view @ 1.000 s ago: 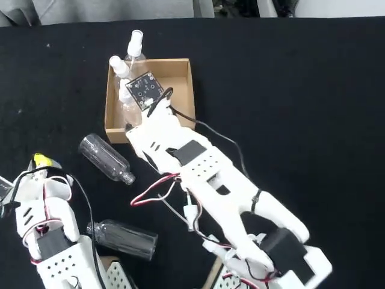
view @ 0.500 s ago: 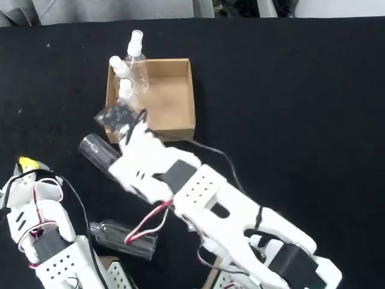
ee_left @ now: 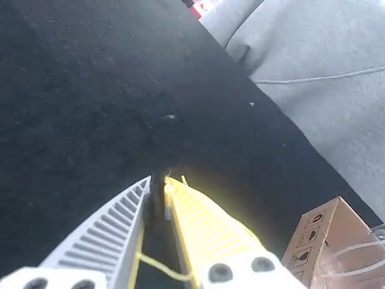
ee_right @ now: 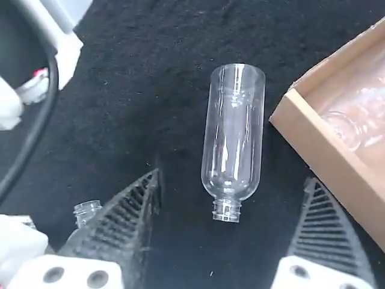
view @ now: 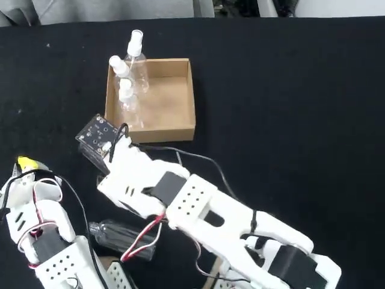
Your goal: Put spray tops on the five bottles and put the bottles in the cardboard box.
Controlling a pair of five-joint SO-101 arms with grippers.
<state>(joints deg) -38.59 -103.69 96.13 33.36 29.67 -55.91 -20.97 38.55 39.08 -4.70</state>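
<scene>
A clear bottle without a top [ee_right: 233,159] lies on the black table, neck toward the camera. My right gripper [ee_right: 231,180] hangs open above it, one finger on each side and neither touching. In the high view the right arm's wrist [view: 96,135] covers that bottle, just left of the cardboard box's [view: 174,129] near corner. Three bottles with white spray tops [view: 127,96] stand along the box's left side. A second topless bottle [view: 123,236] lies by the arms' bases, its neck [ee_right: 87,211] close to one right finger. My left gripper [ee_left: 159,183] is shut and empty at the near left [view: 27,164].
A red-and-white cable [view: 144,232] loops from the right arm over the second bottle. The box's corner [ee_left: 319,241] shows beyond the left gripper. Grey cloth [ee_left: 313,72] lies past the table's far edge. The black table [view: 289,108] is bare to the right of the box.
The right arm swung from over the box to the left and nearer, and now hangs over the lying bottle. The left arm shifted slightly left.
</scene>
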